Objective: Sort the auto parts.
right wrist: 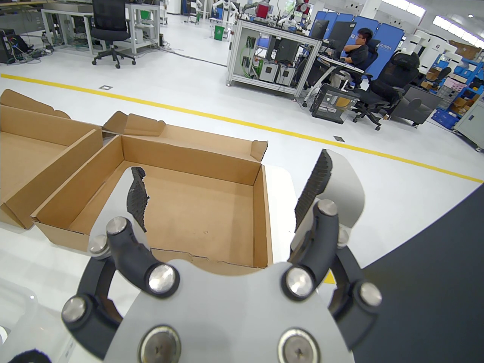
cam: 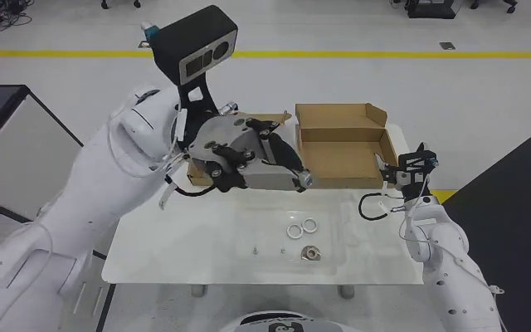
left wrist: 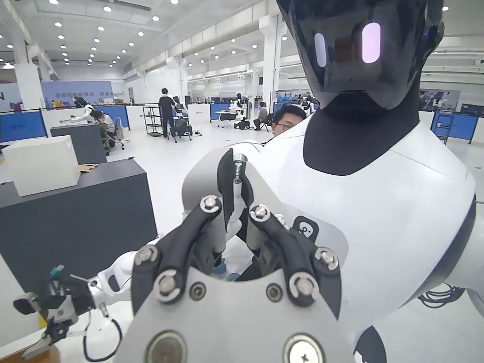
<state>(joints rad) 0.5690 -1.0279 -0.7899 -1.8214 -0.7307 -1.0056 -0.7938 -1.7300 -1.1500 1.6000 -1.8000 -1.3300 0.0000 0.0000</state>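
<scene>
Bolt [left wrist: 238, 169] | clamped in left tool [left wrist: 236, 186], held above table [cam: 207, 241] | right tool [right wrist: 227, 186] spread wide beside cardboard box [right wrist: 189, 160]

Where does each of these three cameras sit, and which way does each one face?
Top view: on the robot above its arms, looking down at the table; both arms show.
Left wrist view: on the raised left arm, facing back at the robot's head; the left pincer is shut on a bolt.
Right wrist view: on the right arm, facing across the cardboard box to the hall; the right pincer is open.
Shared: top and right wrist views both show that box and the right pincer.
</scene>
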